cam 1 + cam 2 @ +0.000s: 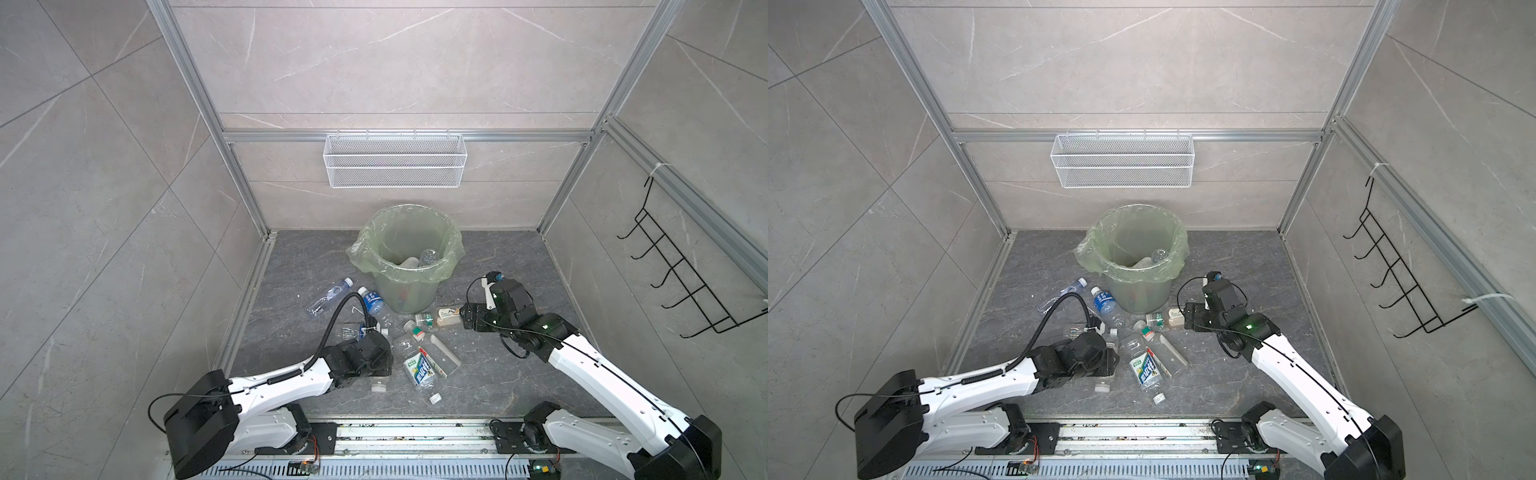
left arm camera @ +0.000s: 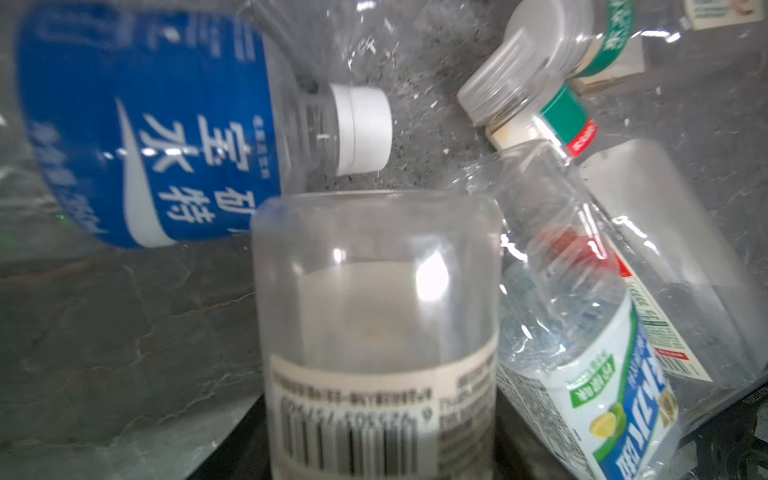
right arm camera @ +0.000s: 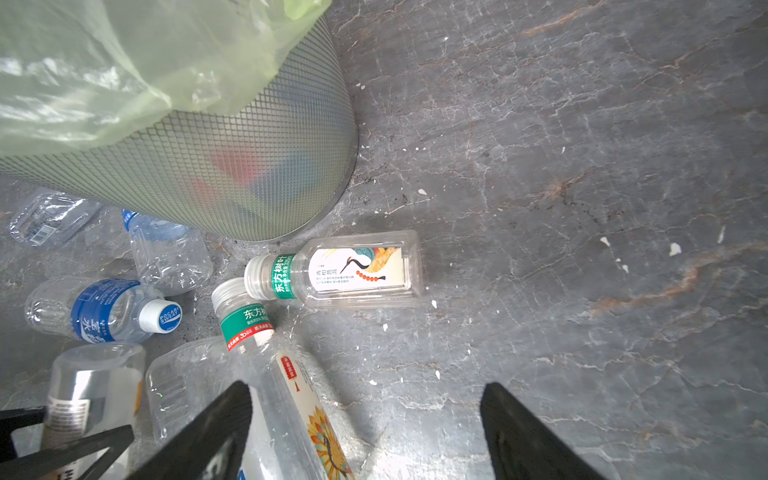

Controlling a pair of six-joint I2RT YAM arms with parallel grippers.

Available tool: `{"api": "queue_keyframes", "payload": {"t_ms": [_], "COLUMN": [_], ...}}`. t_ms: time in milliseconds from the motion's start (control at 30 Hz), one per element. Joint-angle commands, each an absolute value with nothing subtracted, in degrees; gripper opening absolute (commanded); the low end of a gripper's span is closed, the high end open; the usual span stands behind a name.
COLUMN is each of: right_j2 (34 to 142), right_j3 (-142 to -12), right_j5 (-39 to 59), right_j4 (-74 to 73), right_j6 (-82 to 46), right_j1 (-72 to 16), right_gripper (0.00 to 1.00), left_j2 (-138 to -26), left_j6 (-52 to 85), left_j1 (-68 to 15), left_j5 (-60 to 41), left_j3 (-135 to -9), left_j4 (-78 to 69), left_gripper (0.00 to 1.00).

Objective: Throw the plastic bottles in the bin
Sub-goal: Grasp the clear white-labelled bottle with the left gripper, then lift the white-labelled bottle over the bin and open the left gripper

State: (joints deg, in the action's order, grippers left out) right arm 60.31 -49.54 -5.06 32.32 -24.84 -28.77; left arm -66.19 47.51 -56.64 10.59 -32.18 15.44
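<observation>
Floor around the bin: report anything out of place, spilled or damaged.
Plastic bottles lie scattered on their sides beside the bin. The lime-label bottle looks crumpled. White flecks litter the floor. The bag bulges unevenly off the rim.

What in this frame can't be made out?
The left gripper: jaws hidden under its own wrist in both top views; grip on the barcoded bottle unclear.
The bin: lower contents hidden by its wall; only coloured blurs in the right wrist view.
The barcoded bottle's label: blurred, cut off by the left wrist view's edge.
</observation>
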Motion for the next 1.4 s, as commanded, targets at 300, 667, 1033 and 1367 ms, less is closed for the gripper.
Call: {"api": "queue_keyframes", "payload": {"t_ms": [300, 667, 1033, 1367], "right_j2": [58.45, 59.9, 60.37, 59.46], "right_j3": [-44.1, -44.27, -44.05, -44.26], "right_j5": [-4.95, -3.88, -3.21, -2.47], "right_j4": [25.35, 23.61, 22.15, 21.26], "right_j6": [-25.66, -25.65, -26.02, -25.73], "right_j1": [-28.55, -28.54, -28.53, -28.49], "right_gripper": [0.87, 0.86, 0.85, 0.84], "left_j2": [-47.39, -31.41, -29.77, -45.7], "left_j6": [35.26, 24.36, 15.17, 4.3], "left_j1": [-56.85, -56.84, -56.79, -56.26], "left_j5": [20.52, 25.02, 25.36, 21.84], "left_j3": [-26.79, -23.91, -31.26, -50.0], "left_j4": [14.81, 13.37, 13.43, 11.08], "left_gripper": [0.57, 0.6, 0.62, 0.61]}}
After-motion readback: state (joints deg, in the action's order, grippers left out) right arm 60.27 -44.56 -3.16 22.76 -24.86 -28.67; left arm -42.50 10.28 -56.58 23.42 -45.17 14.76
